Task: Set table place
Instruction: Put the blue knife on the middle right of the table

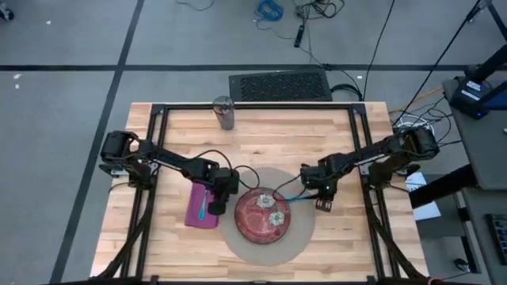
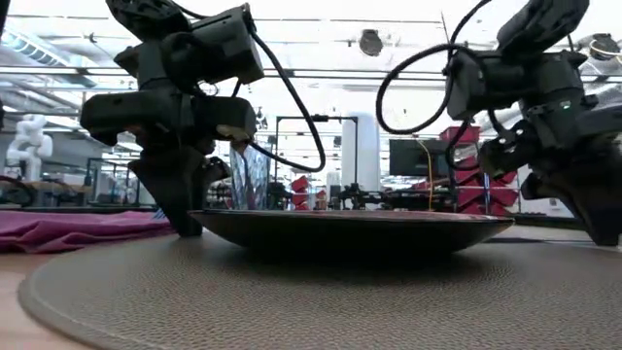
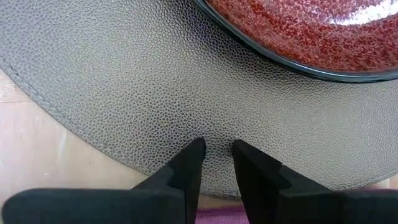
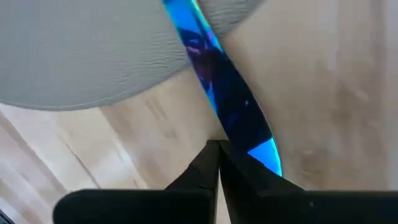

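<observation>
Pale-wood table (image 1: 261, 138) carries round mat (image 1: 295, 237) under plate (image 1: 255, 226).

plate (image 1: 260, 215) on mat (image 1: 295, 241), napkin (image 1: 201, 207) left, glass (image 1: 224, 112) behind.

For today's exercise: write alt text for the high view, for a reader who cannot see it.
Two dark robot arms reach in on either side of a red plate on a round mat on a pale wood table. A purple napkin lies beside the left gripper; the right gripper holds a blue utensil. A glass stands at the far edge.
</observation>
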